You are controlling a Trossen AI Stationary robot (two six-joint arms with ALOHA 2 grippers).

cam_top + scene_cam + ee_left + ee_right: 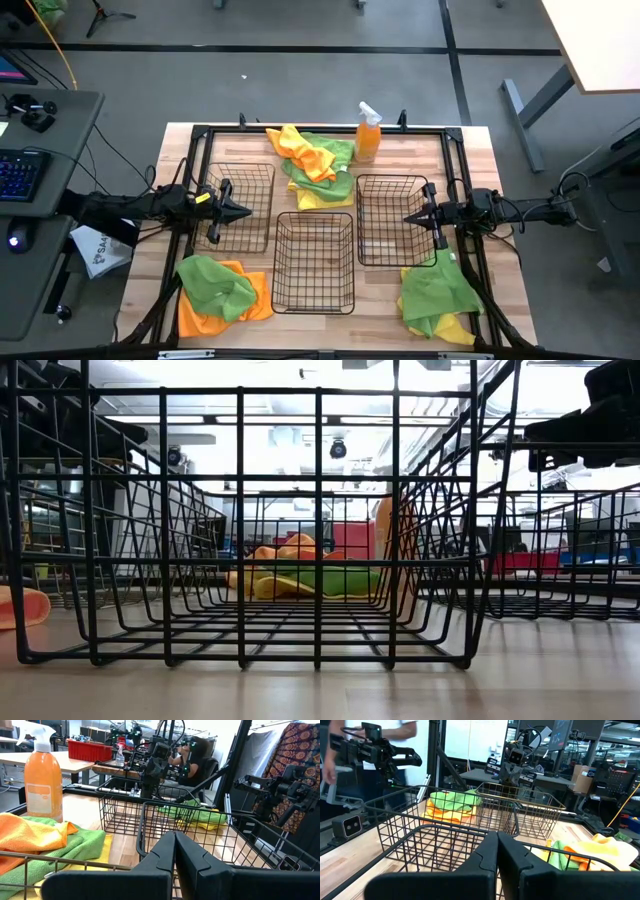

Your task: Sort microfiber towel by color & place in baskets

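Observation:
Three black wire baskets stand on the wooden table: the left basket (242, 206), the middle basket (314, 262) nearer the near edge, and the right basket (392, 218). Microfiber towels lie in three heaps: orange, green and yellow at the far middle (315, 163), green on orange at the near left (220, 290), green on yellow at the near right (438, 298). My left gripper (243, 211) hovers shut over the left basket, pointing right. My right gripper (410, 216) hovers shut over the right basket, pointing left. Neither touches anything.
An orange spray bottle (367, 133) stands at the far edge beside the middle heap. A black metal frame (325, 130) runs around the table top. Bare wood lies between the baskets and along the near edge. A person shows beyond the table in the right wrist view.

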